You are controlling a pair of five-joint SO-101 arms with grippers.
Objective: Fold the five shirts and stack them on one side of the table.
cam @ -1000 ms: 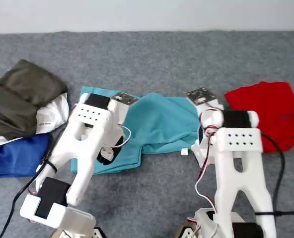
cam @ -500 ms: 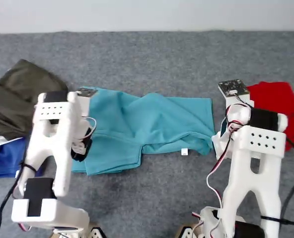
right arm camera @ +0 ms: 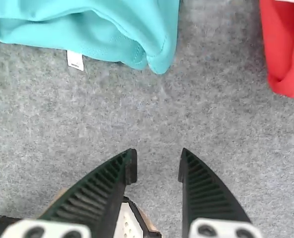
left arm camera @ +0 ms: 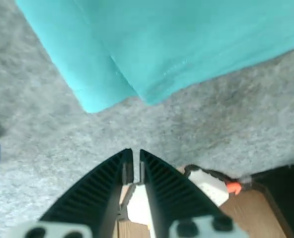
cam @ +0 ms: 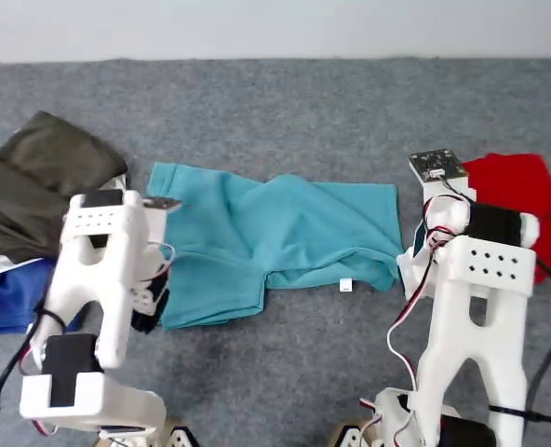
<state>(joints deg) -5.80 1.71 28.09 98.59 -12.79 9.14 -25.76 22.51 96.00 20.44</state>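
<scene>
A teal shirt lies spread and wrinkled across the middle of the grey carpet, with a white label at its near hem. My left arm stands at the shirt's left edge. The left gripper hovers over bare carpet just off the teal shirt's corner, shut with nothing in it. My right arm stands between the teal shirt and a folded red shirt. The right gripper is open over carpet, short of the teal shirt's right corner.
At the far left an olive shirt lies piled on a white shirt, with a blue shirt in front of them. The red shirt lies close beside my right gripper. Bare carpet runs along the back and the front middle.
Both arms have drawn off the teal shirt, the left one leftward and then back toward the front, the right one rightward. The shirt lies no wider than before.
</scene>
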